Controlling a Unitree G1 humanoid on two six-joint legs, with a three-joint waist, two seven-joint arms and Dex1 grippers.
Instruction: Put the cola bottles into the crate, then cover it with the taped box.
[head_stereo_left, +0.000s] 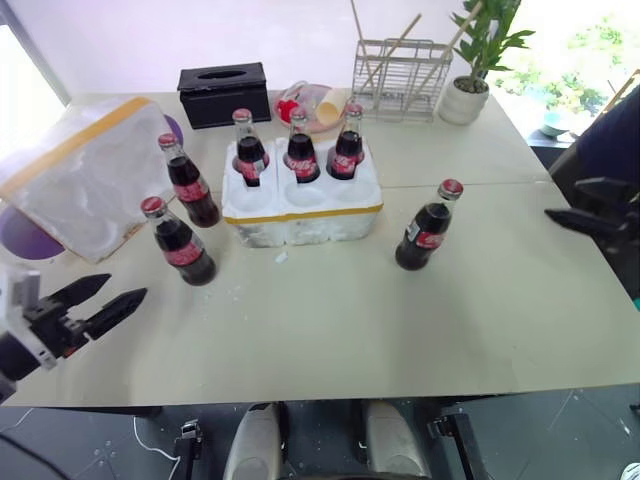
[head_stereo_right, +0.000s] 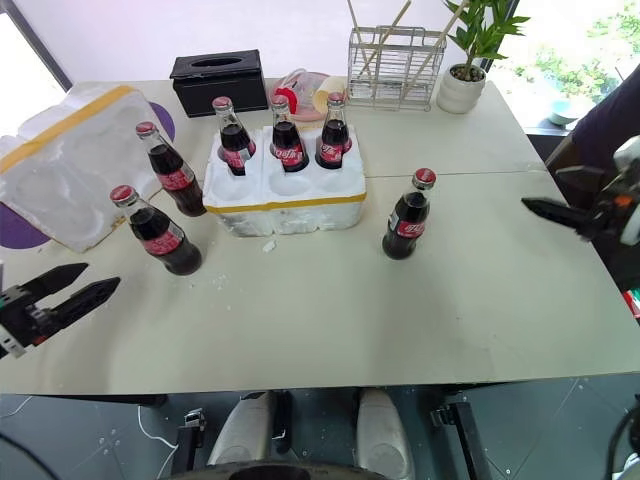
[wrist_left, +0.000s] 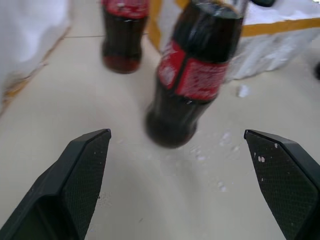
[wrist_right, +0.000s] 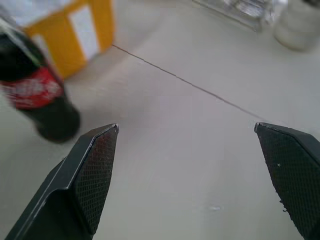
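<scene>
Bottles first: I count three cola bottles standing upright in the back row of wells of the crate (head_stereo_left: 300, 205), namely one at its left end (head_stereo_left: 247, 150), one in the middle (head_stereo_left: 300, 147) and one at its right end (head_stereo_left: 347, 143). The front row of wells is unfilled. Two more bottles stand on the bench (head_stereo_left: 330, 330) just left of the crate, one farther back (head_stereo_left: 187, 183) and one nearer me (head_stereo_left: 178, 243). The sixth bottle (head_stereo_left: 429, 227) stands alone on the bench to the right of the crate, near its front corner.

The taped box (head_stereo_left: 85, 175) lies tipped on the bench at the far left, close to the two loose bottles. Behind the crate I see a black tissue box (head_stereo_left: 224, 93), a wire rack (head_stereo_left: 401, 77) and a potted plant (head_stereo_left: 470, 70).

My left gripper (head_stereo_left: 105, 298) hovers low at the near left edge, its jaws spread wide and holding nothing; in its wrist view the nearer loose bottle stands ahead between the fingers. My right gripper (head_stereo_right: 548, 212) hangs at the right edge, jaws likewise wide apart and unloaded, with the lone bottle (wrist_right: 37, 95) ahead and off to one side.
</scene>
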